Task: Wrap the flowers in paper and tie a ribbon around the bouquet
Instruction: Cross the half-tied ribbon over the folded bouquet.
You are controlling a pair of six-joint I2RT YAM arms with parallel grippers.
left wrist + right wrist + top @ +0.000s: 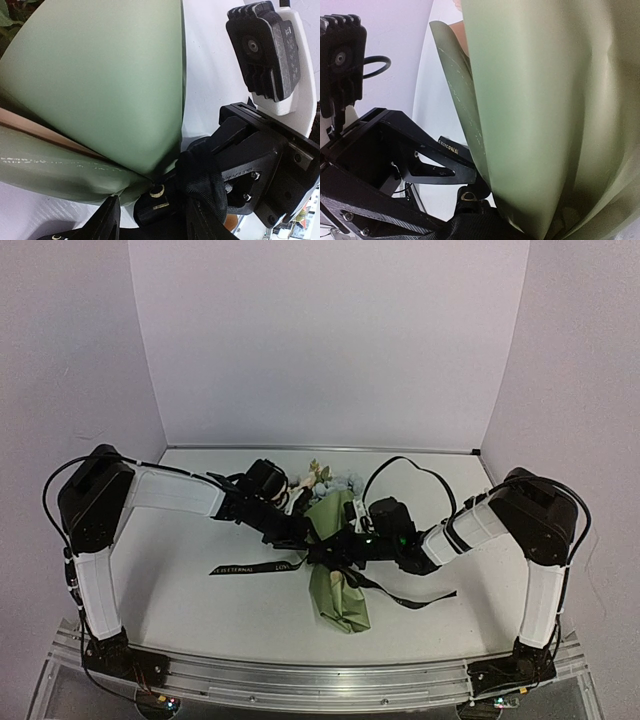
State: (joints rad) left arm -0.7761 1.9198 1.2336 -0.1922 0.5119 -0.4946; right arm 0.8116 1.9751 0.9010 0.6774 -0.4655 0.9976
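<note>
1. Locate the bouquet (338,575). It lies on the desk (200,600) between the two arms, with the flowers (322,480) at the far, wide end and the narrow end toward you.

2. Check the ribbon (250,567). It crosses the bouquet at the waist, and one free end trails to each side on the desk.

3. Check the right tool (352,542). It is fully closed and pinches a bunched length of ribbon right beside the paper (100,85).

4. Check the left tool (310,537). Its jaws stand at medium width beside the waist. A ribbon strand appears to sit between them unclamped, though the wrist view is too crowded to confirm this.

5. Handling: treat the paper as thin and springy. It will probably unroll if the waist is released, and it creases under a hard pinch. The ribbon is limp and likely slides through a loose hold.

6. Take the ribbon close to the crossing, not at its free ends. Do not clamp the blooms or stems.
</note>
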